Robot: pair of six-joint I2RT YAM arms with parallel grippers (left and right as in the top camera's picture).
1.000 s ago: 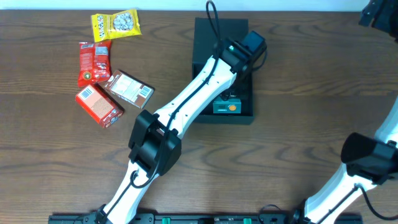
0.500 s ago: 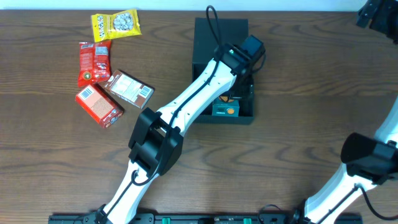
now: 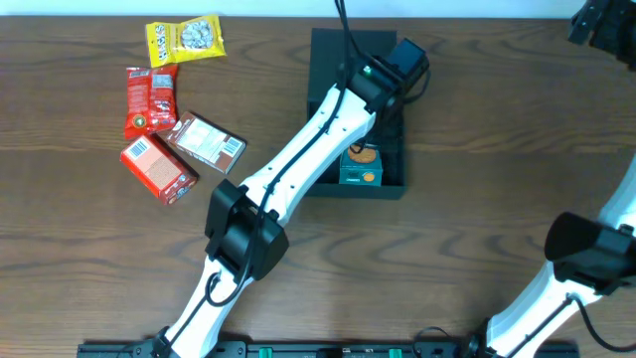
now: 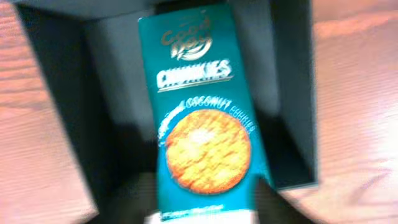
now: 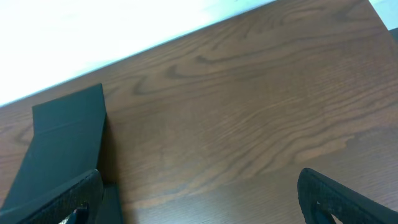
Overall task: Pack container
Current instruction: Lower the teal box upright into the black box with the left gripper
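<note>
Overhead, the matte dark square container (image 3: 328, 60) holds a teal carton (image 3: 360, 171); left gripper (image 3: 386, 97) unclear, right gripper (image 5: 202, 199) spread wide.

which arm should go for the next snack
Left. The red cardboard box, brown carton, red wrappers and yellow bag lie on the wooden table's left side, nearer the left arm; the left tool is over the dark square cardboard container. The open right tool is at the far right corner.

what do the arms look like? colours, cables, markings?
White tubular links on left arm and right arm, with bulky black joint housings. A black cable loops off the left wrist. Black, rounded right gripper fingers. No markings legible.
</note>
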